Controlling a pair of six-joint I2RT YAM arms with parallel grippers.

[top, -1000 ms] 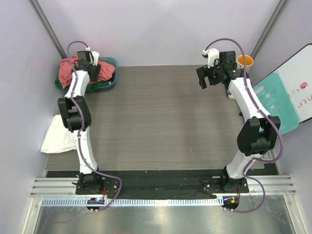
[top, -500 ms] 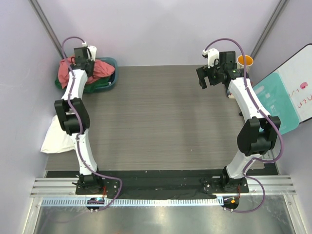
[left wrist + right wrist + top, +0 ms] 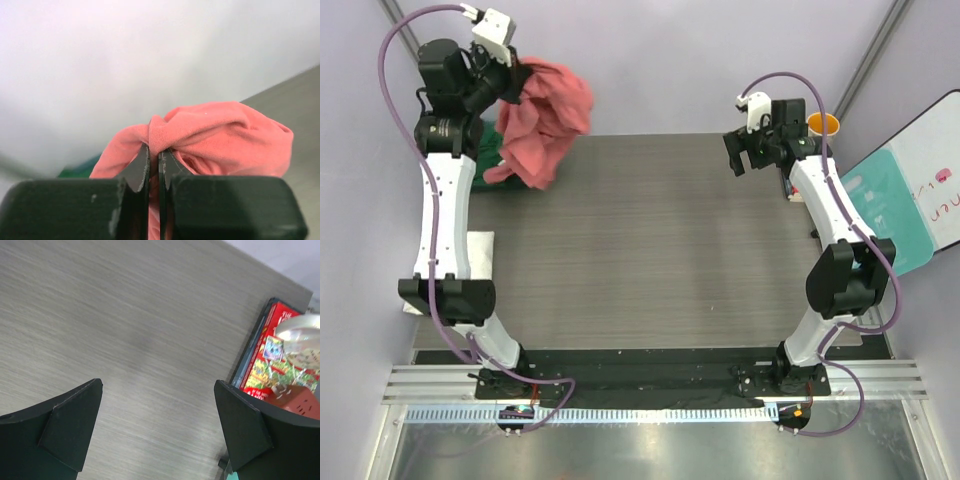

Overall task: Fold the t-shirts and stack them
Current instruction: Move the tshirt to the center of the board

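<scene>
Worktop point(image 3: 650, 240) ahead, both arms bolted at near edge. Left gripper point(image 3: 515, 73) raised high over far left corner, jaws pinching hanging t-shirt point(image 3: 548, 115). Cloth dangles above worktop's far left edge. Second t-shirt point(image 3: 487, 155) lower, just left of dangling cloth. Third t-shirt point(image 3: 480, 250) at worktop's left edge, midway back, partly behind left arm. Right gripper point(image 3: 744, 160) over far right area, jaws apart. Cup point(image 3: 823, 124) behind it, at far right corner. Board point(image 3: 910, 195) beyond right edge.

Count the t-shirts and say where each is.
3. The red shirt hangs from the left fingers; green shirt lies below it, mostly hidden; white shirt lies at the table's left edge, partly hidden. Others may be hidden.
</scene>
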